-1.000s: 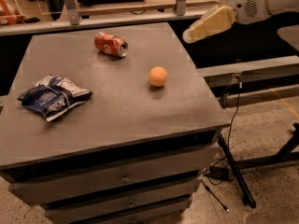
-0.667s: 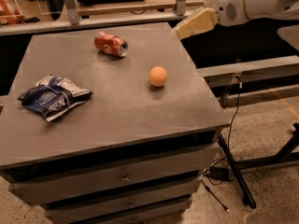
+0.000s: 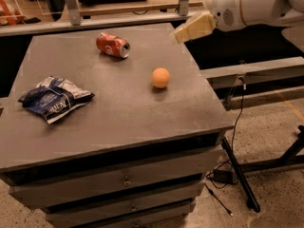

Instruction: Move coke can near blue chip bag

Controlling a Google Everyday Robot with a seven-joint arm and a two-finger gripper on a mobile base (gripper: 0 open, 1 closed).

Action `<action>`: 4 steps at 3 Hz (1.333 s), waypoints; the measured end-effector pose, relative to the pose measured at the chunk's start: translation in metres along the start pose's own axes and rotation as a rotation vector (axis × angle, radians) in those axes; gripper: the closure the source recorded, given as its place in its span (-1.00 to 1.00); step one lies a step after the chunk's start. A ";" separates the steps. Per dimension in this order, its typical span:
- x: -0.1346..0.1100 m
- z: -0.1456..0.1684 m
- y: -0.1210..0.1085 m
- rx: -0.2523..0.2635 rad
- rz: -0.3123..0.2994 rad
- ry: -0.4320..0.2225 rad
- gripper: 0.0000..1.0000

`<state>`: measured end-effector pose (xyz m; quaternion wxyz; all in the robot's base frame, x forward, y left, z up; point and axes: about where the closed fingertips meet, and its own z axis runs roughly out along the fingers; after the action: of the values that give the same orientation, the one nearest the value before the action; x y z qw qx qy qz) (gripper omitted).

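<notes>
The grey desk (image 3: pixel 118 122) has its drawers (image 3: pixel 123 180) shut, contents hidden. The blue chip bag (image 3: pixel 54 99) lies by the left edge. The gripper (image 3: pixel 192 27) hangs over the back right corner; wide or narrow, I cannot tell. The coke can (image 3: pixel 113 45) lies sideways near the back edge, dented. It is probably light, thin-walled, slick and apt to roll, so grasp it across mid-body; any contents are unseen. An orange ball (image 3: pixel 160 78) sits nearer the right edge.

Coke can (image 3: pixel 113 45) toppled, blue bag (image 3: pixel 54 98) apart

Red coke can (image 3: pixel 113 45), cream hand (image 3: pixel 177 35) upper right
</notes>
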<state>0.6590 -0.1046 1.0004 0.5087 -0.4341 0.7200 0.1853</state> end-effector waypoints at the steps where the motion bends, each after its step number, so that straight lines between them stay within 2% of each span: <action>1: 0.015 0.029 -0.001 0.038 0.028 -0.035 -1.00; 2: 0.024 0.056 -0.009 0.064 0.036 -0.069 -1.00; 3: 0.026 0.094 -0.015 0.033 0.025 -0.072 -1.00; 4: 0.030 0.131 -0.015 -0.018 0.019 -0.063 -1.00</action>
<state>0.7430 -0.0329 0.9224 0.5254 -0.4260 0.7059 0.2101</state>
